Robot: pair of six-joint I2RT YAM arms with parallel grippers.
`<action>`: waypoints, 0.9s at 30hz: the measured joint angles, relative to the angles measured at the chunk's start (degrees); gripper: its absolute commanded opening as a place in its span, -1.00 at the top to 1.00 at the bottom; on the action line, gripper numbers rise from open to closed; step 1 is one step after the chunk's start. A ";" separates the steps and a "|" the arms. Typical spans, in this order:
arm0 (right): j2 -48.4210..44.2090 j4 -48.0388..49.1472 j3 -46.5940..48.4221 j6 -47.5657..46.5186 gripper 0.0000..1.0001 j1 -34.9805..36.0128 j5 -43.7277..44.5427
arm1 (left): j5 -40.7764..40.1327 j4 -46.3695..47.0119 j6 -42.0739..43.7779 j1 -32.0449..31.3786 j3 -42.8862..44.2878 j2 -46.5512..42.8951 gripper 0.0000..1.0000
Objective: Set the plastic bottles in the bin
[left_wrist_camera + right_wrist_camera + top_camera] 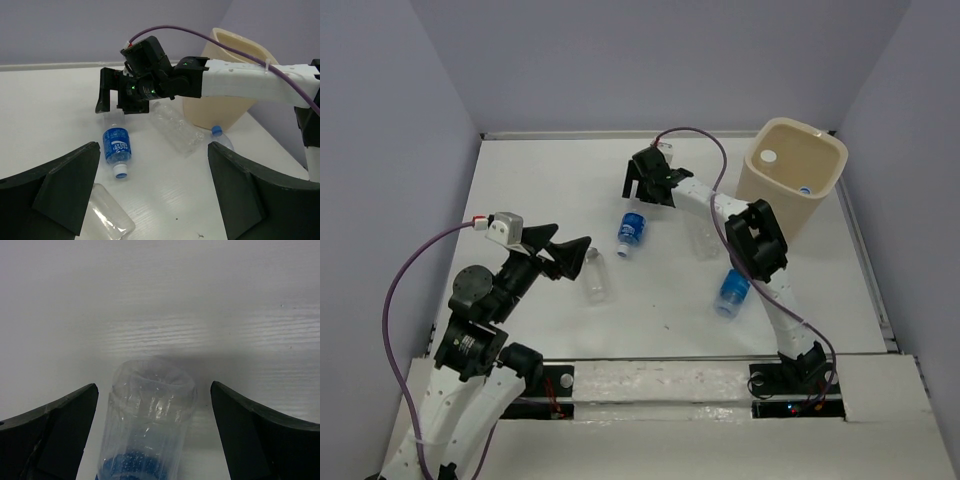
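Observation:
A blue-labelled plastic bottle (pixel 632 230) lies on the white table, cap towards the arms. My right gripper (pixel 645 190) hangs open over its clear base end (pixel 150 415); the fingers (pixel 60 425) stand either side without touching it. The cream bin (pixel 795 175) stands at the back right with bottle parts showing inside. My left gripper (pixel 578 250) is open and holds nothing, close to an unlabelled clear bottle (pixel 595 277). Another clear bottle (pixel 700 238) lies under the right forearm, and a blue-labelled one (pixel 731 292) lies by the right arm.
Grey walls close in the table at the back and both sides. The right forearm (pixel 240 82) stretches across in front of the bin (pixel 225 107). A purple cable (pixel 705 140) loops above the right wrist.

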 measured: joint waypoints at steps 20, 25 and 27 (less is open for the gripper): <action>2.49 -1.44 1.38 4.04 0.33 -0.98 -5.22 | -0.61 -0.15 0.02 -0.63 0.00 -0.02 -0.98; -3.52 1.57 -5.22 2.45 0.37 -0.96 -5.16 | -0.74 -0.15 0.02 -0.81 0.00 -0.02 -0.98; -7.41 2.36 -7.30 1.09 0.37 -0.87 -4.72 | -0.74 -0.15 0.02 -0.81 0.00 -0.02 -0.98</action>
